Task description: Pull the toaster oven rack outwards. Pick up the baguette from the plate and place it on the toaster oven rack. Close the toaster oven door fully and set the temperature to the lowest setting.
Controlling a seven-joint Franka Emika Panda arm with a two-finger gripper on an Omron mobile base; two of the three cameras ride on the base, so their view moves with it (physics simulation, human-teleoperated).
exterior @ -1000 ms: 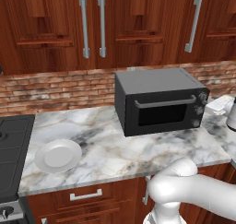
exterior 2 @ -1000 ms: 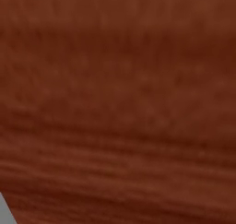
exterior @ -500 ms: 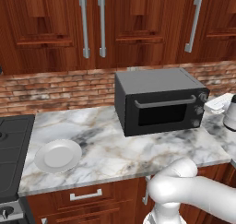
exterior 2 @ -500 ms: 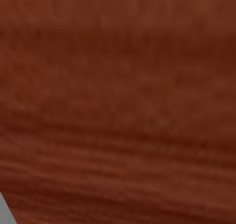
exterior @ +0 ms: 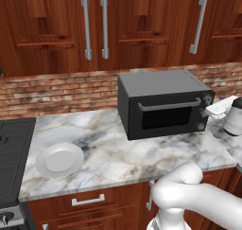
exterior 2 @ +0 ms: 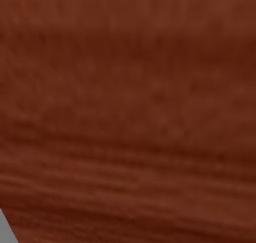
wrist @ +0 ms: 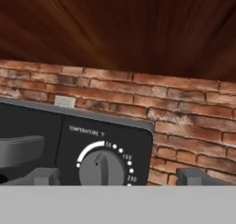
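The dark grey toaster oven [exterior: 163, 103] stands on the marble counter, and its door [exterior: 165, 115] with the silver bar handle is shut. That hides the rack, and the baguette is out of view. At the counter's left the white plate [exterior: 59, 159] lies bare. My gripper [exterior: 211, 111] is at the oven's knob column on the right. In the hand view the gripper [wrist: 120, 176] is open. Its fingertips [wrist: 46, 176] stand wide apart on either side of the temperature knob [wrist: 101, 168], without touching it.
The pale shape just right of the oven is my hand. A dark stove top [exterior: 12, 153] lies at the far left. Behind are a brick backsplash [exterior: 71, 89] and wooden cabinets. A brown wooden surface [exterior 2: 128, 112] stands close before the right base camera.
My hand has crept slightly left, closer to the oven's knob column. The oven, plate and base have not moved.
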